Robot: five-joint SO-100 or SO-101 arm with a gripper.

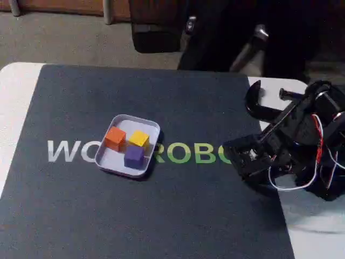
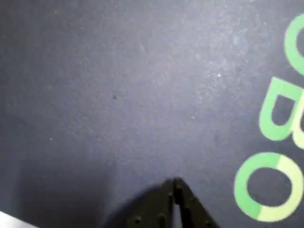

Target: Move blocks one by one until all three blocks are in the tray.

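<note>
On my screen the pincer (image 2: pixel 174 186) sits pressed together with nothing between its fingers: in the wrist view the two black fingertips meet at a single point at the bottom edge, above bare dark mat (image 2: pixel 118 95). To the right of those tips in that view I see green letters (image 2: pixel 280 114) printed on the mat.

In the fixed view the arm (image 1: pixel 294 140) is folded low at the right side of the counter (image 1: pixel 16 108), black with red and white wires, its pincer end (image 1: pixel 233 151) pointing left over the mat's right portion, just past the last green letter.

The tray (image 1: pixel 153 128) lies well apart from the pincer, off to its left in the fixed view, resting on the mat across the middle of the printed word. All three blocks are inside it. The orange block (image 1: pixel 115 138) is the one farthest from the pincer, at the tray's left side. The yellow block (image 1: pixel 139 138) sits nearer the pincer, toward the tray's far rim. The purple block (image 1: pixel 133 156) is at the tray's near rim, just in front of the yellow one and close beside the orange one. Whether the blocks touch each other I cannot tell.
</note>
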